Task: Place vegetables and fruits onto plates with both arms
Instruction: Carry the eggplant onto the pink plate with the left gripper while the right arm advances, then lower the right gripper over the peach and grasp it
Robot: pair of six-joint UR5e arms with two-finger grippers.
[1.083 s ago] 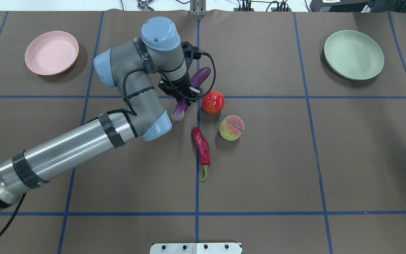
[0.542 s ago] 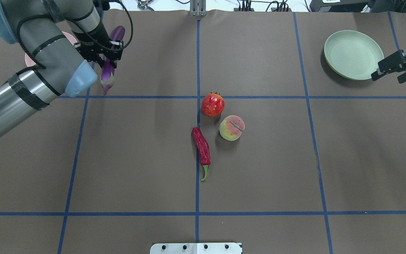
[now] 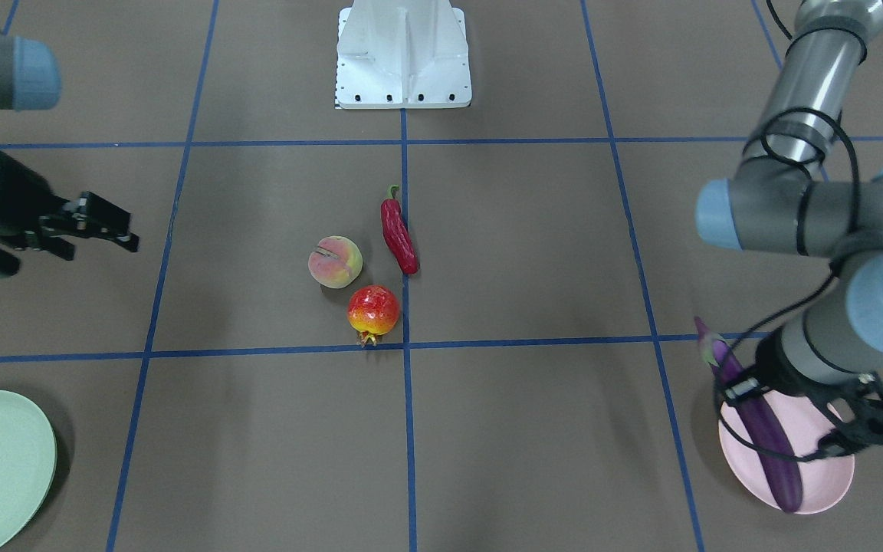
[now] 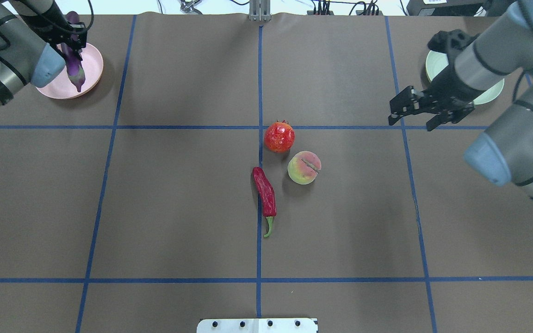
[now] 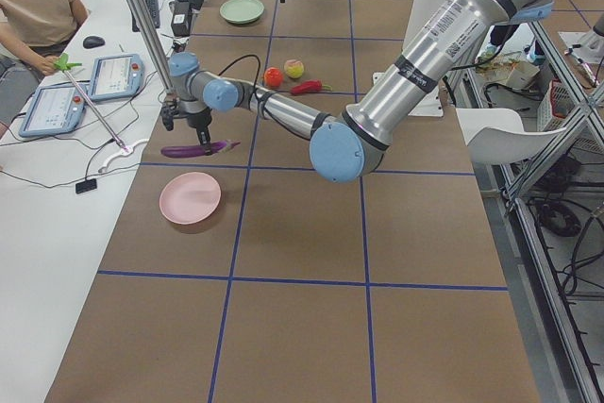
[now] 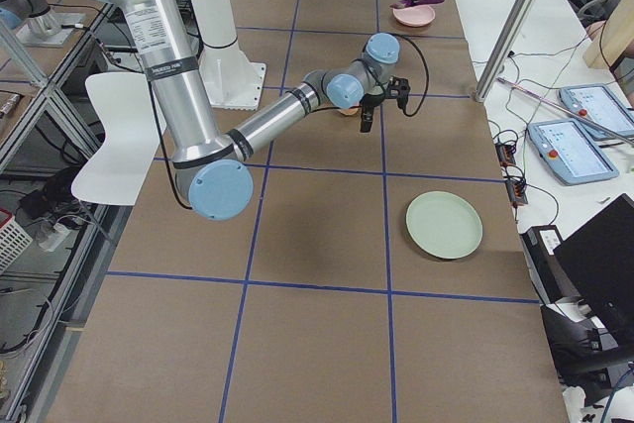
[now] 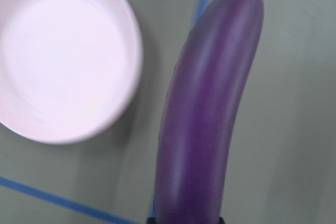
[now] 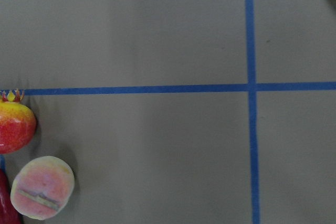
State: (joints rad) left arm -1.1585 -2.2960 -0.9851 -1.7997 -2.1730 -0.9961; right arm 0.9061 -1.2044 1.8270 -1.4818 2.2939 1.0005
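My left gripper [image 4: 70, 39] is shut on the purple eggplant [image 4: 75, 69] and holds it in the air at the pale pink plate [image 4: 93, 64]. In the left wrist view the eggplant [image 7: 205, 124] hangs just beside the plate's rim [image 7: 58, 61]. My right gripper [image 4: 412, 118] is open and empty, in front of the mint green plate [image 4: 487, 95] and to the right of the fruit. The pomegranate [image 4: 279, 137], the peach [image 4: 304, 167] and the red chili [image 4: 265, 192] lie together at the table's middle.
Blue tape lines [image 4: 259, 92] divide the brown table into squares. The white fixed base [image 4: 257, 325] sits at the near edge. In the right wrist view the pomegranate [image 8: 16, 127] and peach [image 8: 42, 187] are at the lower left.
My left arm has carried the eggplant from the table's middle to the pink plate at the far left. My right arm has come in from the right edge towards the middle.
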